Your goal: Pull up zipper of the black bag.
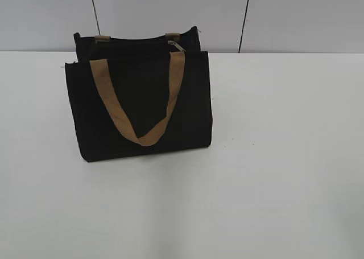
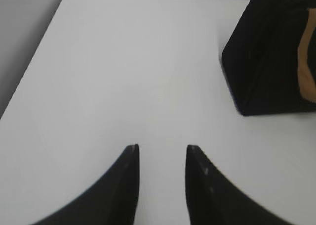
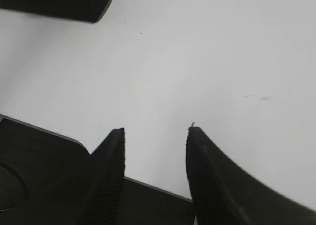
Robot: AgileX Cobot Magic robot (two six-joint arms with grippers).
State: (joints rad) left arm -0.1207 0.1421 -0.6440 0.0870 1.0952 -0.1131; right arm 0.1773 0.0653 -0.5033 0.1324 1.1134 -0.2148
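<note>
The black bag [image 1: 142, 105] stands upright on the white table, left of centre in the exterior view, with a tan strap handle [image 1: 139, 99] hanging down its front. The zipper runs along its top, and its silver pull tab [image 1: 176, 45] sits near the right end. Neither arm shows in the exterior view. In the left wrist view my left gripper [image 2: 162, 148] is open and empty above bare table, with the bag's corner [image 2: 266, 62] at upper right. In the right wrist view my right gripper [image 3: 155, 131] is open and empty, with the bag's edge [image 3: 64, 5] at top left.
The white table [image 1: 273, 156] spreads around the bag, with a grey panelled wall [image 1: 296, 14] behind it. A black area shows past the table's edge at the lower left of the right wrist view.
</note>
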